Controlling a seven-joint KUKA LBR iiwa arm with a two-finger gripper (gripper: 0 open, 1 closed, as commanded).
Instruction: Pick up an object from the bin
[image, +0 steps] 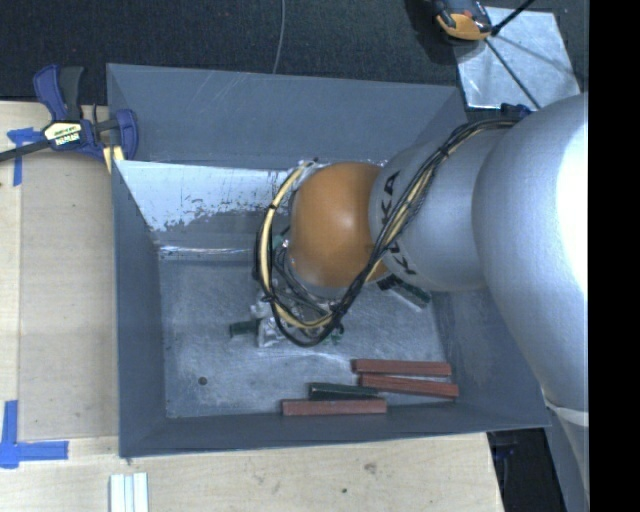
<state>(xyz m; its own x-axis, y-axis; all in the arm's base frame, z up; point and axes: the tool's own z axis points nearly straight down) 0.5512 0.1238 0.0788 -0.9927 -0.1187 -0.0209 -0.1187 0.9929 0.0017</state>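
Gripper (262, 328) low in bin (140, 300), brown sticks (400, 368) nearby

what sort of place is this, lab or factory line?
Probably a robotics lab test cell: a silver arm with exposed cabling reaches into a grey metal bin holding a few brown sticks.

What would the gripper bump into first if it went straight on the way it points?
Most likely the bin's floor: the gripper points down at it, close beside a small dark thing, which it might graze; depth is unclear. The brown sticks lie well aside.
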